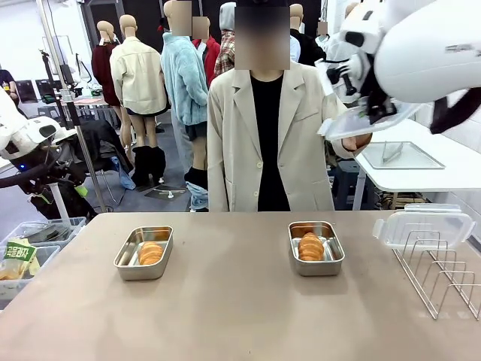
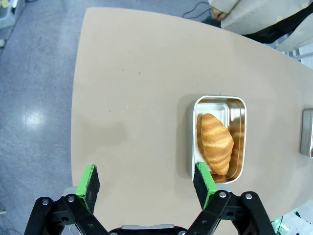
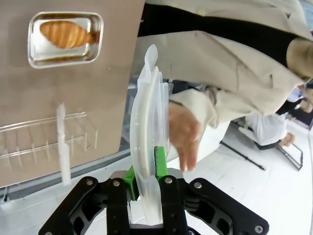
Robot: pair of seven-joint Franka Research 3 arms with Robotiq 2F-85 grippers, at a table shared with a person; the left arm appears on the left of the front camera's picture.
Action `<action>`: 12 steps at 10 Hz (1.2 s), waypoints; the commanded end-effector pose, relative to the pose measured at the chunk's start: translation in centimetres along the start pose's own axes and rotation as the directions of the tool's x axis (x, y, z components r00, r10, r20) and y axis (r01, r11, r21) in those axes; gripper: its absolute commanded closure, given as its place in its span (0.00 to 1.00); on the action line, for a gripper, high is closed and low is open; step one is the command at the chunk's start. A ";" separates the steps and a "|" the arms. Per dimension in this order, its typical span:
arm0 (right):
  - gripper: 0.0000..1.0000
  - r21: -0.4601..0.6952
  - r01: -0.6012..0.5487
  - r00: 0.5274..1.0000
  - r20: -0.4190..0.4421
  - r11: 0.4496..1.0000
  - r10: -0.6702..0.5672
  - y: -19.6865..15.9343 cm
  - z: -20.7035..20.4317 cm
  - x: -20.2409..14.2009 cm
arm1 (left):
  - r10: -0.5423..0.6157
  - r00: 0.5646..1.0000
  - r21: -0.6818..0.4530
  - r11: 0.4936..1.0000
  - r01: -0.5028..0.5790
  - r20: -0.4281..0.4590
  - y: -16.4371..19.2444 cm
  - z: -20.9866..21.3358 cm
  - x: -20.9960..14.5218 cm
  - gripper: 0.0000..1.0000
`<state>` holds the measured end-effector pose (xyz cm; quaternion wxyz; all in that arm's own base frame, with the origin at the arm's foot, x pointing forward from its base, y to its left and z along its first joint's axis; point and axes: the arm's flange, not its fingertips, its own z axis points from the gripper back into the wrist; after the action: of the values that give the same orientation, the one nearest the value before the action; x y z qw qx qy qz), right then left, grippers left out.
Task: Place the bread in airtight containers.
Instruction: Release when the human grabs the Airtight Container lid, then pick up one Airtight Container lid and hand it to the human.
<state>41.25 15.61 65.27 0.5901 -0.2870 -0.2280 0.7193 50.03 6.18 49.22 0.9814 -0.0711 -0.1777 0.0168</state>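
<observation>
Above the table's right side | right end effector clenched on clear lid, person's hand beside it, maybe touching | left end effector spread wide | bread lies in both containers | bring lid down level, square over rim, press evenly.

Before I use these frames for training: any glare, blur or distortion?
Front view: even light, sharp except for the motion-blurred right arm and gripper, soft shadows under the tins. Left wrist view: wide-angle lens bends the table edge; glare on the floor. Right wrist view: person's hand beside the lid looks soft.
</observation>
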 end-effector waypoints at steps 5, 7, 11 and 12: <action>1.00 -0.020 -0.039 0.999 0.004 0.999 0.039 -3.2 -3.4 0.7 | -0.004 1.000 0.012 1.000 0.004 0.001 0.2 0.3 0.0 0.00; 1.00 -0.022 -0.044 0.999 0.004 0.999 0.044 -3.4 -3.5 0.6 | -0.004 1.000 0.012 1.000 0.004 0.001 0.2 0.3 0.0 0.00; 0.67 -0.017 -0.056 0.998 0.025 0.998 0.056 -3.0 -0.9 -0.1 | -0.004 1.000 0.012 1.000 0.004 0.001 0.2 0.3 0.0 0.00; 0.48 0.016 -0.086 0.994 0.068 0.996 0.085 -2.5 0.6 -0.9 | -0.004 1.000 0.012 1.000 0.004 0.001 0.2 0.3 0.0 0.00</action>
<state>44.40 16.41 66.63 0.5687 -0.2927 -0.2325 0.7327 50.03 6.19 49.20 0.9814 -0.0711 -0.1776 0.0170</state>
